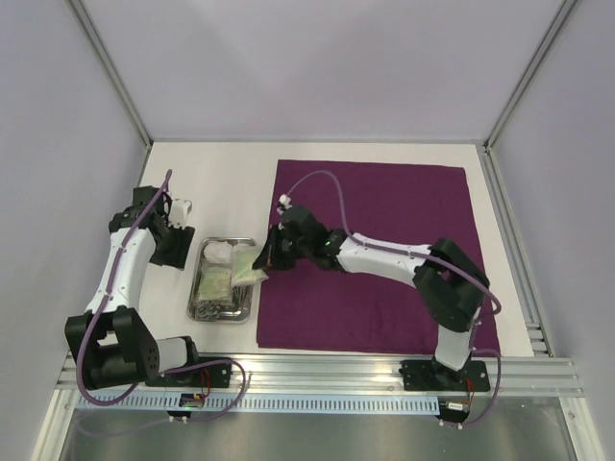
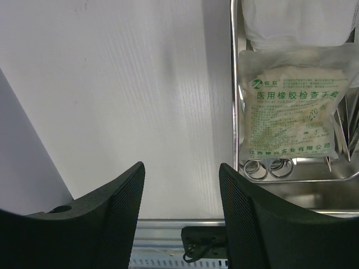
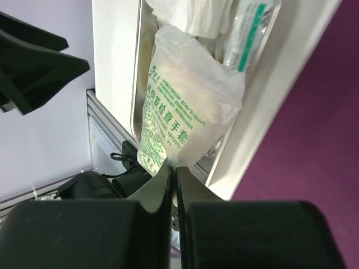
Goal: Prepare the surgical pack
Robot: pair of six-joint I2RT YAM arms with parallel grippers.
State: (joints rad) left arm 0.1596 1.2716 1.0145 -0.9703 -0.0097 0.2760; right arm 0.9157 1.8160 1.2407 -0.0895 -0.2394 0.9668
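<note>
At the steel tray's (image 1: 220, 318) right rim, just beside the purple sheet (image 1: 384, 202), a clear packet (image 3: 185, 112) tilts up. Its lower corner seems pinched between the pressed-together right fingers (image 3: 161, 188). The left fingers (image 2: 120, 196) stand spread over the tabletop (image 2: 140, 84), left of the tray.

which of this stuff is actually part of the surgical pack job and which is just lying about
Part of the job: deep-purple fabric sheet; shiny rectangular steel tray; clear plastic packet with green print, pinched by the shut right end effector; white gauze pads; metal ring handles, probably scissors.
Just there: silver aluminium frame rail; purple arm cables; white tabletop; open left end effector, holding nothing.
</note>
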